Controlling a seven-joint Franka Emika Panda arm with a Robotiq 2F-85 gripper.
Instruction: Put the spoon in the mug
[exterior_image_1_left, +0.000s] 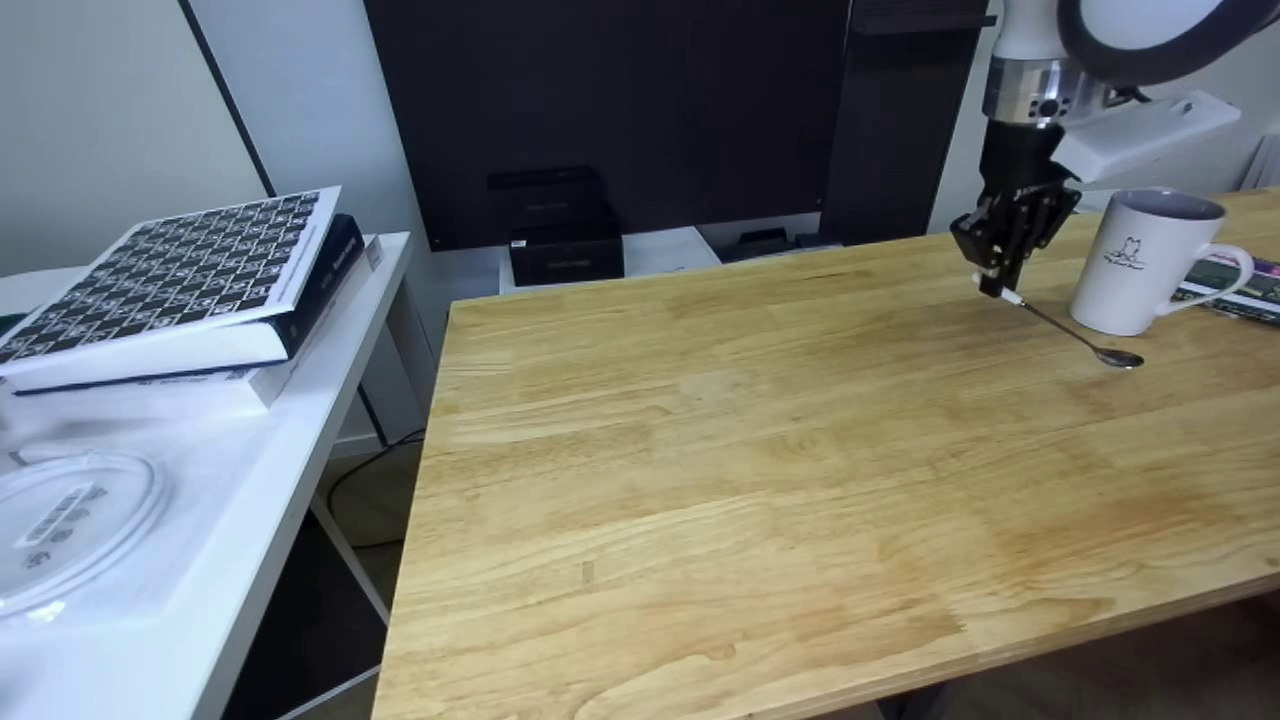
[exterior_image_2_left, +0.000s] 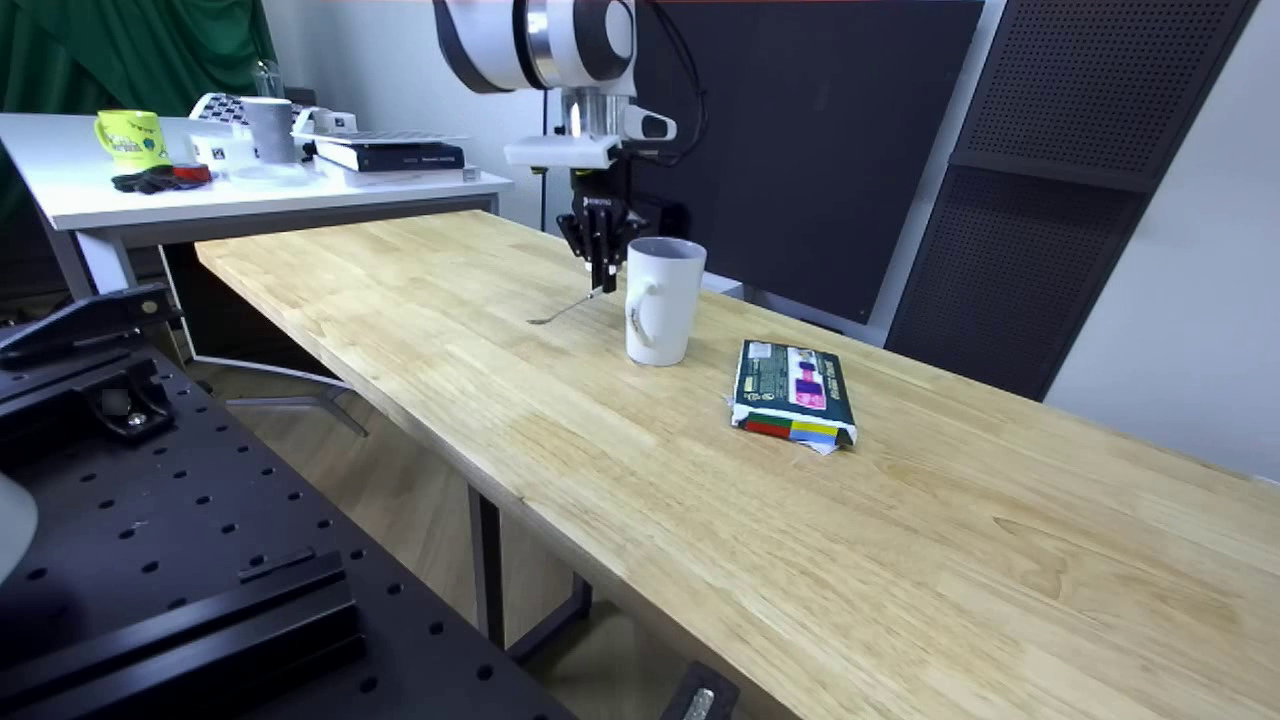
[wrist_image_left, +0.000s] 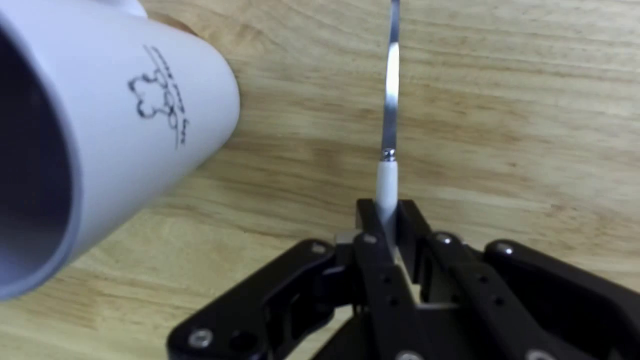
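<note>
One wooden table (exterior_image_1_left: 720, 450) fills the middle of an exterior view; one white table (exterior_image_1_left: 240, 490), bearing one book stack (exterior_image_1_left: 180, 270), stands at its left; one gripper (wrist_image_left: 387, 207), lower centre of the wrist view, is pinched narrow; one mug (exterior_image_1_left: 1143, 265) stands upright at the exterior frame's right, just beside the gripper, and partly hides one packet (exterior_image_1_left: 1264, 290); one spoon (exterior_image_1_left: 1060, 326), right in that frame, slants outside the mug, its white end held in the gripper.

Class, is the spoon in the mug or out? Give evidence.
Out. The claw grips the spoon by its white end, and both exterior views show its bowl outside the mug.
</note>
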